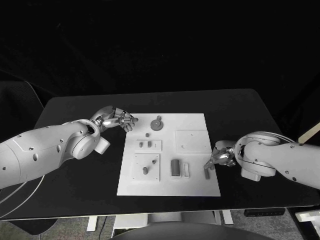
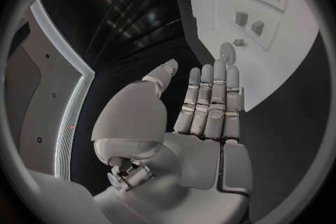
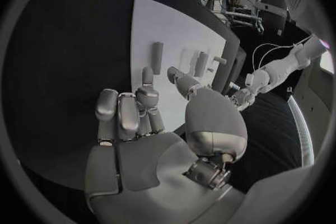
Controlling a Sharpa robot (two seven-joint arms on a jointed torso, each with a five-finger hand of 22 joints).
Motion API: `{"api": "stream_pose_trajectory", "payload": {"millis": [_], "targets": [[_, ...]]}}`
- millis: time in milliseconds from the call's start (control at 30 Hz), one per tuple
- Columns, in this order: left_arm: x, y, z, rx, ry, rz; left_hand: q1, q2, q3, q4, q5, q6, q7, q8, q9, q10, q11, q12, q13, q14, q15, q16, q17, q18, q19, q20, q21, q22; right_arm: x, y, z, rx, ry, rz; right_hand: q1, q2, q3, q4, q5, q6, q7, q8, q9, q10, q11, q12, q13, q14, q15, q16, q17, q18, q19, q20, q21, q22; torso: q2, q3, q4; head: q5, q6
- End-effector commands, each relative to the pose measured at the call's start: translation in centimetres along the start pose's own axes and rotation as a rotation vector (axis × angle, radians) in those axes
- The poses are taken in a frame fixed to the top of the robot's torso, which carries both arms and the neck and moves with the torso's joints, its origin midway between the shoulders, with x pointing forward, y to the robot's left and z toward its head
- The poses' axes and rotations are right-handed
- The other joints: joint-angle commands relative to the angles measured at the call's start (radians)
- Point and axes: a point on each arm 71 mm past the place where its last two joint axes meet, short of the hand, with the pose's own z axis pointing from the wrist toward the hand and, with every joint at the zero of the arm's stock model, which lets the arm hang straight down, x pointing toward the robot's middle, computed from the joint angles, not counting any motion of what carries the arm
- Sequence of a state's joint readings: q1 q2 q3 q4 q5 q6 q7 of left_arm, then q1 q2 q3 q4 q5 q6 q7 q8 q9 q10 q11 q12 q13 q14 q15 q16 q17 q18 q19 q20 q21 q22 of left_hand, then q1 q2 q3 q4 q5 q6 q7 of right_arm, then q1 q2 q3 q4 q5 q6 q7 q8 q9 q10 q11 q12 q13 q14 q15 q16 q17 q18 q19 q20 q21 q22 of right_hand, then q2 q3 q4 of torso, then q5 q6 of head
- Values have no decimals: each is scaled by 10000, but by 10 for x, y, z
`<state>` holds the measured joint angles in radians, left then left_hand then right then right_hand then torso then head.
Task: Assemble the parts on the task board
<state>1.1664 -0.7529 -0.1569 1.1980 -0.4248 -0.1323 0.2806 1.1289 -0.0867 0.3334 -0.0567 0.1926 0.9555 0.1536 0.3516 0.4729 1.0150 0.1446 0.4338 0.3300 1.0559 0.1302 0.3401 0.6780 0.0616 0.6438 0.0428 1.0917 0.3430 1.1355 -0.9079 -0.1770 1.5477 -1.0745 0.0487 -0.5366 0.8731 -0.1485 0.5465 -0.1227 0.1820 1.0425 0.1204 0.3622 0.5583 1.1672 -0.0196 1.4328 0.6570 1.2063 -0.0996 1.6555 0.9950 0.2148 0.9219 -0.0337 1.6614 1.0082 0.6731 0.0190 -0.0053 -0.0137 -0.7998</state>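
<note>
The white task board [image 1: 196, 186] lies in the middle of the black table. On it are a round grey part with a stub [image 1: 156, 123], two small blocks [image 1: 145, 144], a dark cylinder [image 1: 175, 167], a flat bar [image 1: 186, 170] and a short rod [image 1: 205, 172]. My left hand [image 1: 115, 120] hovers off the board's far left corner, and its fingers [image 2: 210, 101] are straight and apart with nothing in them. The round part [image 2: 227, 51] lies just beyond them. My right hand [image 1: 221, 157] is at the board's right edge, close to the short rod [image 3: 157, 57]. Its fingers [image 3: 129, 115] curl toward an empty palm.
Bare black table [image 1: 73, 195] surrounds the board on every side. A raised square plate [image 1: 192, 140] takes up the board's right middle. A pale slanted strip [image 1: 316, 128] shows beyond the table's right edge.
</note>
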Motion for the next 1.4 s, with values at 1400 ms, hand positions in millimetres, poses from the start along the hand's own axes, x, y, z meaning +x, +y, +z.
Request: {"api": "stream_pose_trajectory", "payload": {"millis": [1400], "targets": [[0, 1, -2, -50, 193, -200, -51, 85, 27, 6, 18, 81, -6, 58, 18, 111, -2, 61, 12, 94, -21, 44, 21, 99, 105, -7, 50, 16, 27, 18, 24, 589, 221, -3123, 1106, 172, 225, -194, 17, 271, 129, 80, 145, -1, 17, -93, -39, -38, -48, 16, -26, 470, -53, -46, 1300, -43, -1, -15, 1, -46, -225]]}}
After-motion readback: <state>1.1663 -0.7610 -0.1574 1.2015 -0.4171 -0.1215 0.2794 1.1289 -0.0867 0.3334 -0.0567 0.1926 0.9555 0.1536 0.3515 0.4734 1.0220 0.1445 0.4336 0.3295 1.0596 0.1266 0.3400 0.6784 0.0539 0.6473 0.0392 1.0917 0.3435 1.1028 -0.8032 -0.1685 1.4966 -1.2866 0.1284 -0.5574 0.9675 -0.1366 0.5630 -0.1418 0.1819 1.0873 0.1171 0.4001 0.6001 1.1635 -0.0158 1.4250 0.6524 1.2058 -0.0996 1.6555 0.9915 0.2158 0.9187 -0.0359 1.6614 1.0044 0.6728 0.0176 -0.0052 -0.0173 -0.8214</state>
